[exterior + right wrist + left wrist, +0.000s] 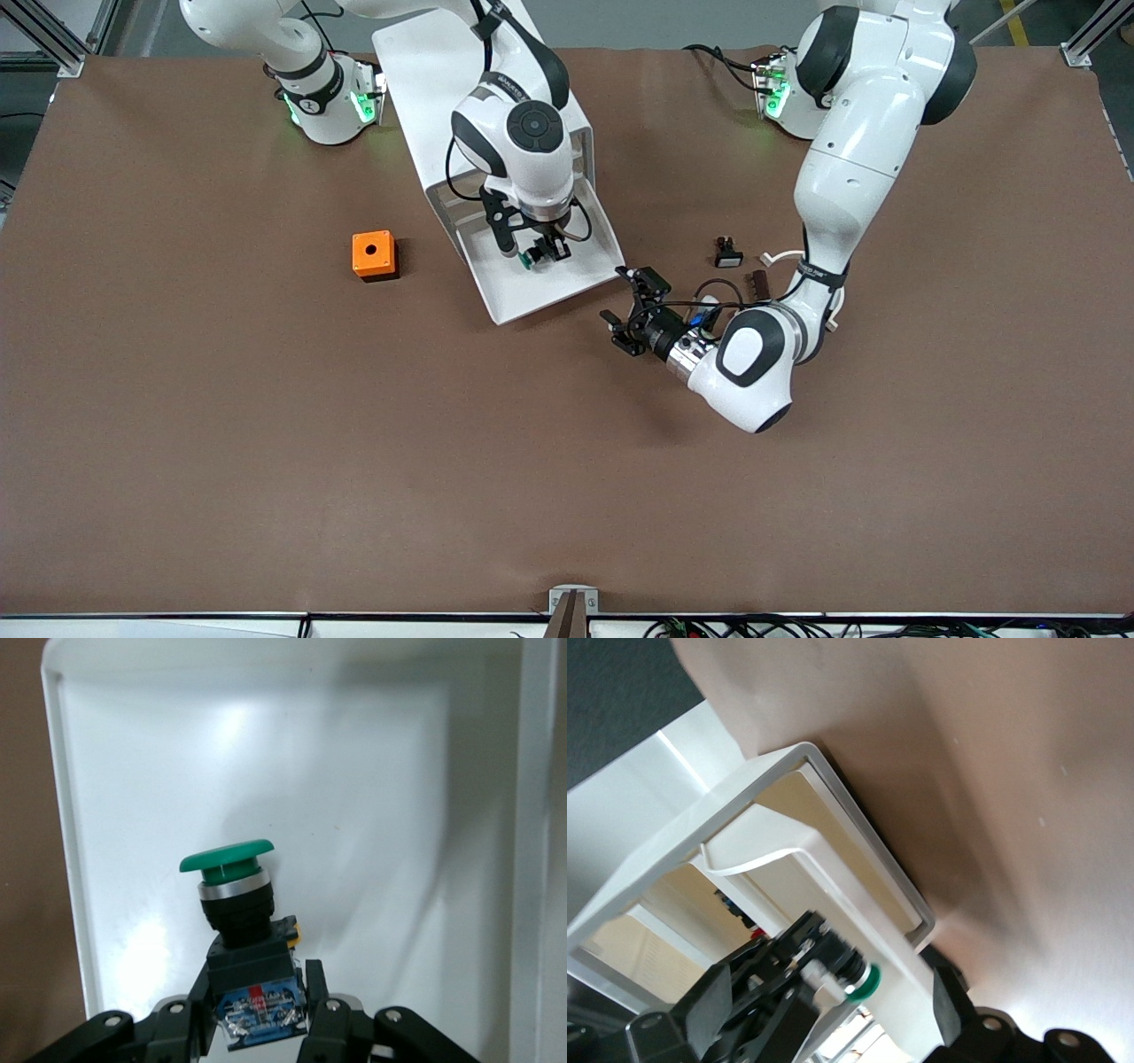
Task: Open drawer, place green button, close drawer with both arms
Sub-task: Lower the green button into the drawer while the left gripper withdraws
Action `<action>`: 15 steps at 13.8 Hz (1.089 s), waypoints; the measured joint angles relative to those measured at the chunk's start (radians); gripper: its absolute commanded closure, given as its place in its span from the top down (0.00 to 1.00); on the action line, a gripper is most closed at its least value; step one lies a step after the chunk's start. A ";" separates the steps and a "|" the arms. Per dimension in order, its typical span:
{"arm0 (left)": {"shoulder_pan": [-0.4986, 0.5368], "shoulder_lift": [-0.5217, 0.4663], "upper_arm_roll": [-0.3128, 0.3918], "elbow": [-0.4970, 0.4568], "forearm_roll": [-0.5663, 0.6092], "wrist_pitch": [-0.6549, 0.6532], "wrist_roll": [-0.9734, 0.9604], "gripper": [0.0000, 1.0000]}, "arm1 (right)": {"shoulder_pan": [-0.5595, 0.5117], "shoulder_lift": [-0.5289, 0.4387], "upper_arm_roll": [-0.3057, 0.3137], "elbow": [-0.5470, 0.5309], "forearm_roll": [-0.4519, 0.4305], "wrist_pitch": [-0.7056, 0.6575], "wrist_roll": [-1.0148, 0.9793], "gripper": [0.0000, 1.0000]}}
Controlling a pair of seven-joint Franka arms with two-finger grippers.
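Note:
The drawer (540, 292), lowest in the white cabinet (425, 80), stands pulled out toward the front camera. My right gripper (545, 252) hangs over the drawer's inside, shut on the button (529, 259). In the right wrist view my right gripper (255, 988) clamps the button's dark body, green cap (229, 858) pointing out over the drawer's white floor (354, 815). My left gripper (633, 310) is open and empty, low beside the drawer's front corner at the left arm's end. The left wrist view shows the drawer's rim (859, 833) and the green cap (866, 979).
An orange cube with a hole (374, 255) sits on the brown table toward the right arm's end. A small black part with a white face (727, 253), a small brown part (760, 283) and a white bit (780, 258) lie by the left arm.

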State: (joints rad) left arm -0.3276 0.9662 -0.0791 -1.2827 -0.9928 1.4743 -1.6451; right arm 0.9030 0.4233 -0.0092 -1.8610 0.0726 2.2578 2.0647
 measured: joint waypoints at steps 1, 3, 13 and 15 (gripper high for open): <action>0.004 -0.009 0.003 0.004 0.019 -0.005 0.070 1.00 | 0.004 0.009 0.000 0.008 0.000 0.000 0.000 0.00; 0.009 -0.030 0.004 0.008 0.073 -0.009 0.225 1.00 | 0.013 0.029 0.000 0.024 0.000 0.000 0.000 0.00; 0.009 -0.119 0.058 0.096 0.286 0.171 0.705 1.00 | 0.047 0.063 0.000 0.071 0.000 -0.001 0.004 0.00; 0.010 -0.142 0.064 0.096 0.301 0.214 0.748 1.00 | 0.051 0.066 0.000 0.071 0.000 -0.001 0.004 0.12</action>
State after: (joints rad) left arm -0.3177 0.8238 -0.0150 -1.1868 -0.6919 1.6886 -0.8973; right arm 0.9538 0.4895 -0.0090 -1.7899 0.0724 2.2569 2.0687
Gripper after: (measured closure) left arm 0.000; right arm 0.577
